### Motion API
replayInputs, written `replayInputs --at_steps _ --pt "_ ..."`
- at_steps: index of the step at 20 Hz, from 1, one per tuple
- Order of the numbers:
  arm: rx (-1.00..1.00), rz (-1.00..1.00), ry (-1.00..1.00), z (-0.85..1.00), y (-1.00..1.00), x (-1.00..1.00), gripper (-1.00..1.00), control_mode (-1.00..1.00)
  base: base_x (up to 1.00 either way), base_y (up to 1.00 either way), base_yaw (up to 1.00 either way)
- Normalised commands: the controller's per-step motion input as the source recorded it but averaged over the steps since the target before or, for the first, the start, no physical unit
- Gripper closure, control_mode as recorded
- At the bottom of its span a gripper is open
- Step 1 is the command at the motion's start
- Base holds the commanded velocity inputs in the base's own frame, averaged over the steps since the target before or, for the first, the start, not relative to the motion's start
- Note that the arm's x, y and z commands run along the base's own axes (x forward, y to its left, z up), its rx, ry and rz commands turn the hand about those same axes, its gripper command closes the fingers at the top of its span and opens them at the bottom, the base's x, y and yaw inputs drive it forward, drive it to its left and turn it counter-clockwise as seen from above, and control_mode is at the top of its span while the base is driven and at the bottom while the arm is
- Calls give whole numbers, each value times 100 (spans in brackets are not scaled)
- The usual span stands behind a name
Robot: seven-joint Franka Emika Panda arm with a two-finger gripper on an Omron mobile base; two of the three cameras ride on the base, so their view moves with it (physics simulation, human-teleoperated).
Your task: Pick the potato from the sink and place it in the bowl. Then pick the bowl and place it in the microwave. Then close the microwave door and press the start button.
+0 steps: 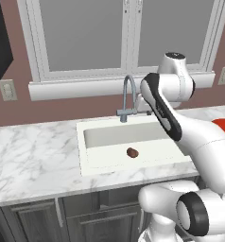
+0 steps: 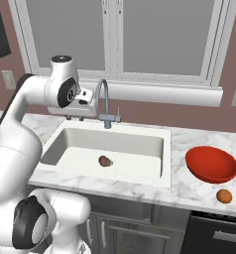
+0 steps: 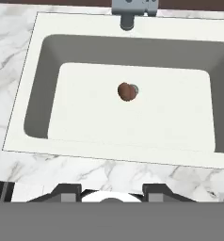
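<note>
Nothing is done yet: the potato (image 3: 126,92) is left in the sink (image 3: 43,94), the bowl (image 2: 211,164) is empty, and the gripper (image 3: 111,192) (held high above) is open.

- The sink (image 3: 43,94) lies open from above, its white floor bare around the potato (image 3: 126,92) at the drain.
- The faucet (image 2: 104,101) arches over the back rim, crowding that side.
- On the counter (image 2: 189,191) right of the sink, the bowl (image 2: 211,164) and a small orange object (image 2: 224,196) take up room.
</note>
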Motion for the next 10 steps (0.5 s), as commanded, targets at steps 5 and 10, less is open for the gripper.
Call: replayInputs --at_steps 5,10 --pt "-6 0 6 -22 -8 -5 -100 -100 0 0 0" --pt "-1 0 7 -80 -49 -37 -100 -100 0 0 0"
